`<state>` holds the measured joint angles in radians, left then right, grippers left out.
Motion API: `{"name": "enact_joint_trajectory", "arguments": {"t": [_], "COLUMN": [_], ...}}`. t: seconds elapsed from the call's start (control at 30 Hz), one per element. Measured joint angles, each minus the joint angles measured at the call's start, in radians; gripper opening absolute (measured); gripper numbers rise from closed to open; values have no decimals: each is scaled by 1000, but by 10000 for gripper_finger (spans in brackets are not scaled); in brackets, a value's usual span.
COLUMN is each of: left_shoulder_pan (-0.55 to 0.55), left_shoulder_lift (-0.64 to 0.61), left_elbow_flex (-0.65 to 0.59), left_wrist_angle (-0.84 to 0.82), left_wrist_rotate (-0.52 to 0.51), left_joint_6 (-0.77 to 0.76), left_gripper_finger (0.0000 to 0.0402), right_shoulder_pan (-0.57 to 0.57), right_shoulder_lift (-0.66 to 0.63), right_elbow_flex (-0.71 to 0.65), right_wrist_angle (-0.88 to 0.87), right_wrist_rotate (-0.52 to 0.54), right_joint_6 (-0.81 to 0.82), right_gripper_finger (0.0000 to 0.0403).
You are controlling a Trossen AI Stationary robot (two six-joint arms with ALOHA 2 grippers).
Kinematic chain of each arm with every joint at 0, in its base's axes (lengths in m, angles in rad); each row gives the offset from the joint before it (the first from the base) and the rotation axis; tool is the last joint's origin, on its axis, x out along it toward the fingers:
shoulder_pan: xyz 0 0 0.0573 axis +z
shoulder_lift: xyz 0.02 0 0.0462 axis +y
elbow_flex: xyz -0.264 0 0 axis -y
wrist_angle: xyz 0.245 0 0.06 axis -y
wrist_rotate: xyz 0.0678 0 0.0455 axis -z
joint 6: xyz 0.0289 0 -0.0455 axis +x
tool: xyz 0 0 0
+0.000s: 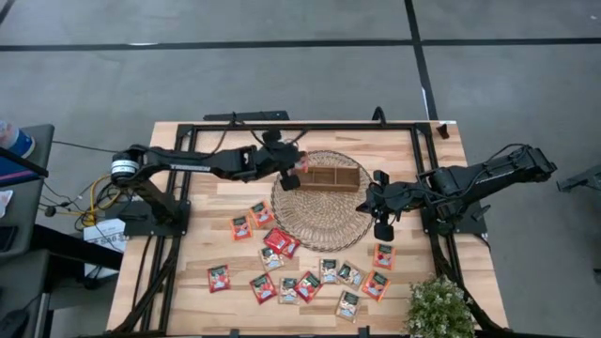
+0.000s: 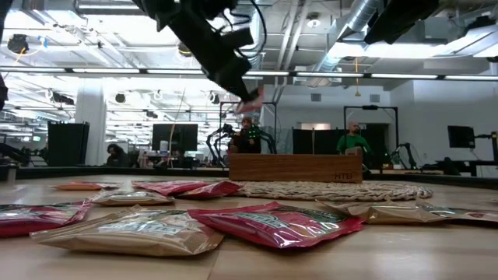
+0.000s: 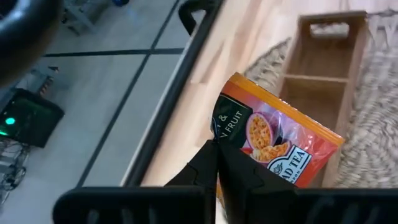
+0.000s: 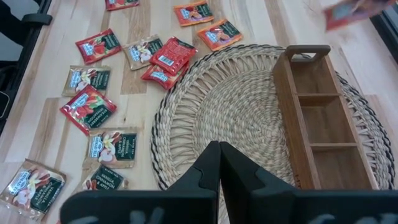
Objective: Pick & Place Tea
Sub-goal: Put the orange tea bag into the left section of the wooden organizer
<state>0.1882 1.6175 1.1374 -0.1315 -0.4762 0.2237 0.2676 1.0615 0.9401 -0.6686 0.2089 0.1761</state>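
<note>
A red-orange tea sachet (image 3: 273, 140) was pinched between the closed fingers of the left gripper (image 1: 290, 178), held in the air above the left end of the wooden three-compartment tray (image 1: 329, 178); in the low view the sachet (image 2: 250, 99) hung clear above the tray (image 2: 294, 167). The tray's compartments looked bare where the wrist views showed them. The tray sat on the far part of the round wicker mat (image 1: 324, 225). The other sachets (image 1: 282, 241) lay scattered on the wooden table (image 1: 202, 202) on the near side of the mat, some red-orange, some pale, a few overlapping at the mat's near-left rim and none between the held sachet and the tray. The right gripper (image 1: 381, 225) hovered at the mat's right edge, fingers pressed together and holding nothing. A small leafy plant (image 1: 439, 307) stood at the table's near right corner
</note>
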Motion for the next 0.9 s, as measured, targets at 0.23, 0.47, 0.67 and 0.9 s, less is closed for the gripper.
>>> {"name": "enact_joint_trajectory", "arguments": {"t": [0.23, 0.47, 0.67, 0.9], "left_shoulder_pan": [-6, -6, -3, -3], "left_shoulder_lift": [72, 100, 142, 207], "left_elbow_flex": [0, 1, 0, 7], "left_wrist_angle": [-5, 105, 182, 191], "left_wrist_rotate": [8, -12, -48, -50], "left_joint_6": [5, 10, 64, 64], "left_gripper_finger": [0, 0, 0, 0], "right_shoulder_pan": [0, -2, -2, -2], "right_shoulder_lift": [0, 0, 0, 0], "right_elbow_flex": [0, 0, 0, 0], "right_wrist_angle": [2, 4, 8, 11], "right_wrist_rotate": [0, 1, 2, 2], "right_joint_6": [0, 0, 0, 0], "right_gripper_finger": [0, 0, 0, 0]}}
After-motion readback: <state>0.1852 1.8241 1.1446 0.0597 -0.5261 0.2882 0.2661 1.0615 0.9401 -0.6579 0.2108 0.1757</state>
